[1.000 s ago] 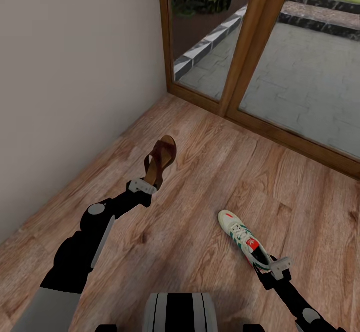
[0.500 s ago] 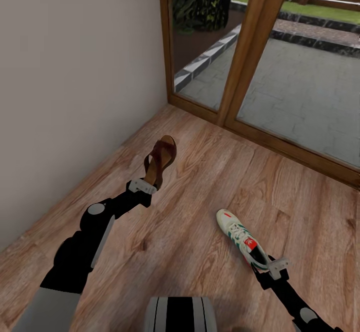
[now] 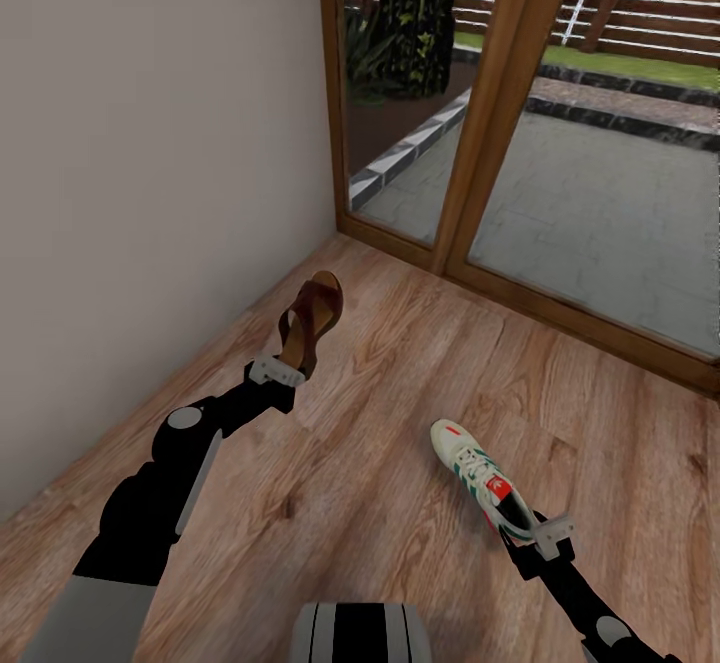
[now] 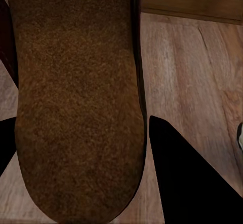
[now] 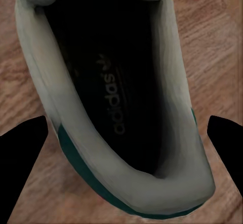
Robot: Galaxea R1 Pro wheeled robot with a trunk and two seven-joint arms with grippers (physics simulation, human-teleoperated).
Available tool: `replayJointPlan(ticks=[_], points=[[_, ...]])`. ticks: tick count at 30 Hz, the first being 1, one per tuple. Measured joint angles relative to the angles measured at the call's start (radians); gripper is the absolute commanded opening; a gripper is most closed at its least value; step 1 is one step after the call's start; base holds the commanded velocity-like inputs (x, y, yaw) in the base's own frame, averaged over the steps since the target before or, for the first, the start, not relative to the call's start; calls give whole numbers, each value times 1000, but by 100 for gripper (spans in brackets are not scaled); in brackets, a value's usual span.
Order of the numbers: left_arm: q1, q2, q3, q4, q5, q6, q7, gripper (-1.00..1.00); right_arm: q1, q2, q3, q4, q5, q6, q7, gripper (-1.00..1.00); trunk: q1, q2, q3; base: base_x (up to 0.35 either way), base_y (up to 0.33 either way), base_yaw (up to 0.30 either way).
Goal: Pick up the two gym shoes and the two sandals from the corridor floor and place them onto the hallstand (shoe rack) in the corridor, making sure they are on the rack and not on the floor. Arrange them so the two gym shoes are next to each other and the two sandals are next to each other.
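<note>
My left gripper [image 3: 285,371] is shut on the heel end of a brown sandal [image 3: 311,319], which it holds up off the corridor floor [image 3: 400,383] with the toe pointing away toward the wall corner. In the left wrist view the sandal's sole [image 4: 76,97] lies between the black fingers [image 4: 187,183]. My right gripper [image 3: 540,533] is shut on the heel of a white gym shoe [image 3: 475,468] with green stripes, its toe pointing forward. The right wrist view looks into the shoe's dark inside [image 5: 111,92], with the gripper [image 5: 126,122] astride its heel. The hallstand is out of view.
A plain beige wall [image 3: 150,163] runs along the left. Ahead stands a wood-framed glass door [image 3: 490,123] with a paved yard and plants behind it. My base's top [image 3: 360,633] shows at the lower edge. Wood floor spreads between and beyond the arms.
The whole picture has shifted down, showing more of the yard, so the camera has tilted up. Both grippers keep their hold on the sandal and the gym shoe.
</note>
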Motion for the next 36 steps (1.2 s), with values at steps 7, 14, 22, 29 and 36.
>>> replayJointPlan(ticks=[7, 14, 22, 29, 36], points=[[14, 3, 3, 9, -4, -3, 34, -100, 0, 1, 0, 5, 1, -1, -1, -100, -3, 2, 38, 0, 0, 0], [154, 4, 59, 14, -5, -43, 171, -100, 1, 1, -1, 71, -2, -8, -4, -100, -6, 3, 76, 0, 0, 0], [305, 1, 134, 99, 0, -253, 300, -100, 2, 13, -5, 200, -131, -109, -3, -100, -7, 4, 92, 0, 0, 0], [340, 1, 138, 146, 5, -301, 332, -100, 5, 38, 2, 251, -193, -190, -2, -100, -9, 5, 123, 0, 0, 0], [343, 1, 139, 160, 6, -303, 338, -100, 6, 77, 1, 255, -195, -201, -2, -100, -12, 6, 161, 0, 0, 0]])
